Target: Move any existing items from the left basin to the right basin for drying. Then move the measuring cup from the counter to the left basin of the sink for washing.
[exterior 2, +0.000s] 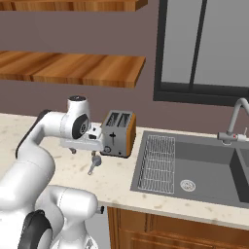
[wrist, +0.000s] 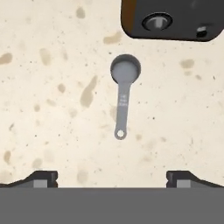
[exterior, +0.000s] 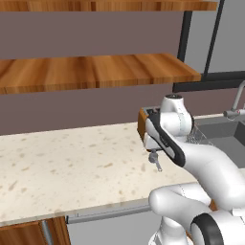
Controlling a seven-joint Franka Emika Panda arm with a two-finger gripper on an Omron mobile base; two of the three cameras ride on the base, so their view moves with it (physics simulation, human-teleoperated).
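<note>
One measuring cup (wrist: 124, 87) lies on the counter (wrist: 52, 109) beneath the spread, empty end effector (wrist: 112, 177).

Orange-sided toaster (exterior 2: 118, 133) under wooden shelves (exterior 2: 73, 68)

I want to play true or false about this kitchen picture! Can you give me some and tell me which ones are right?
1. The measuring cup lies on the counter. True.
2. The tool is squeezing the cup's handle. False: it is open and above the cup, not touching it.
3. The toaster stands inside the sink. False: it stands on the counter beside the sink.
4. The cup lies close to the toaster. True.
5. The cup is bright red. False: it is grey.
</note>
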